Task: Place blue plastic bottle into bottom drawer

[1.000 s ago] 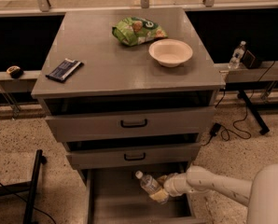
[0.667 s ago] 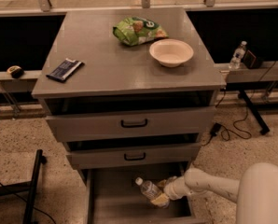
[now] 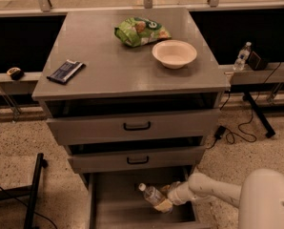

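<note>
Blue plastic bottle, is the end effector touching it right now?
Touching. The camera view shows the end effector letting go of the base end of the blue plastic bottle, inside the open bottom drawer.

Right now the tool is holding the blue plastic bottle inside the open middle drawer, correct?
No. The camera view shows the tool releasing the blue plastic bottle inside the open bottom drawer, not the middle drawer above it.

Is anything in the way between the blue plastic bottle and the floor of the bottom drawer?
Nothing visible does. The end effector is letting go of the blue plastic bottle, low inside the open bottom drawer, at its right side. The drawer floor beneath the bottle looks bare.
</note>
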`<move>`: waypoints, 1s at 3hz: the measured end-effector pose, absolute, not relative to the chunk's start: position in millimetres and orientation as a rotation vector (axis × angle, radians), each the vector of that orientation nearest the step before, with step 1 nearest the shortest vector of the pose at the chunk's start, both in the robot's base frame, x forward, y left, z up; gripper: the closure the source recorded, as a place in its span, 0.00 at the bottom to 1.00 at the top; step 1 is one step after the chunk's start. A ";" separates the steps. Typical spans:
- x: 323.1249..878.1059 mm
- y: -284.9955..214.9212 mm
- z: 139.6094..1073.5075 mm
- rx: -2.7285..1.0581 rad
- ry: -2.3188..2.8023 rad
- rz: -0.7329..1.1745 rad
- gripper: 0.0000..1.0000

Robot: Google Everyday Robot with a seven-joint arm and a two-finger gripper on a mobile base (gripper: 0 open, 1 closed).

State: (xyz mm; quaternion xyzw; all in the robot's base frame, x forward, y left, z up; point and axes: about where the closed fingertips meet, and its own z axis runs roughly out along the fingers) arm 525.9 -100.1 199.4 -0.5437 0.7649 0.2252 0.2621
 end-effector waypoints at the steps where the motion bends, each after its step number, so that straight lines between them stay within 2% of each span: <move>1: 525.9 -100.1 199.4 -1.471 2.070 0.609 0.26; 2: 525.9 -100.0 199.4 -1.471 2.070 0.609 0.03; 3: 525.9 -100.0 199.4 -1.471 2.070 0.609 0.00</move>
